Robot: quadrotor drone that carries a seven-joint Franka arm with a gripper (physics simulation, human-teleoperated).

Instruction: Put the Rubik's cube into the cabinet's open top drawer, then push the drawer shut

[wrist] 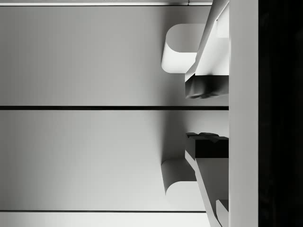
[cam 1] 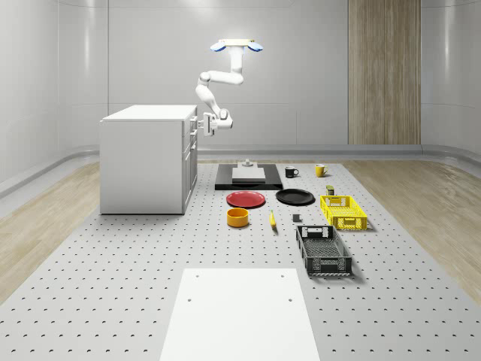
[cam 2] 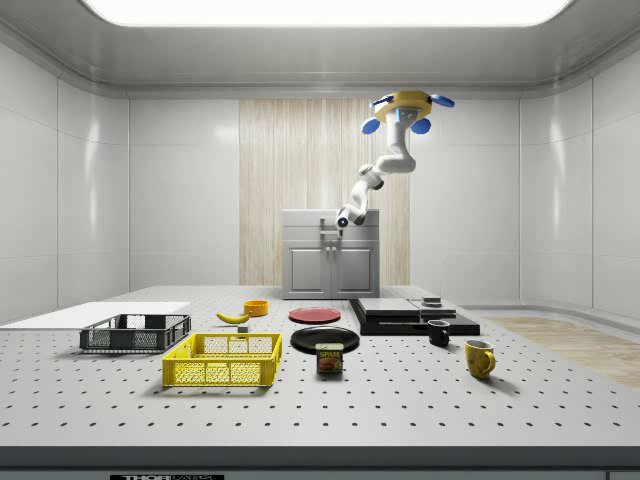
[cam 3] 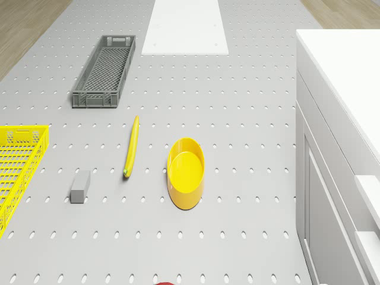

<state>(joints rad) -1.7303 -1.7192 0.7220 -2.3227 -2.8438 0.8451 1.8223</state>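
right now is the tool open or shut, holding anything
Tool: open, holding nothing, its fingers apart against the cabinet drawer front, while the drone hovers beside the cabinet.

Looked like a simulated robotics test lab: perforated grey tabletop [cam 1: 113, 301], bare panelled walls [cam 2: 180, 190], a lone white cabinet [cam 1: 146, 159], scattered props like crates [cam 1: 323, 250], no other furniture

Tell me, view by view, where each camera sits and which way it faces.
Whole-scene: high off the robot, facing the cabinet; drone, arm, gripper at its drawer fronts.
Side: low at the table's edge, facing the cabinet front; the drone hovers above.
Drone: on the drone's body, looking down at the banana and yellow bowl.
Wrist: close against the drawer fronts; fingers apart.
Shared: whole-scene and side both show the yellow crate.
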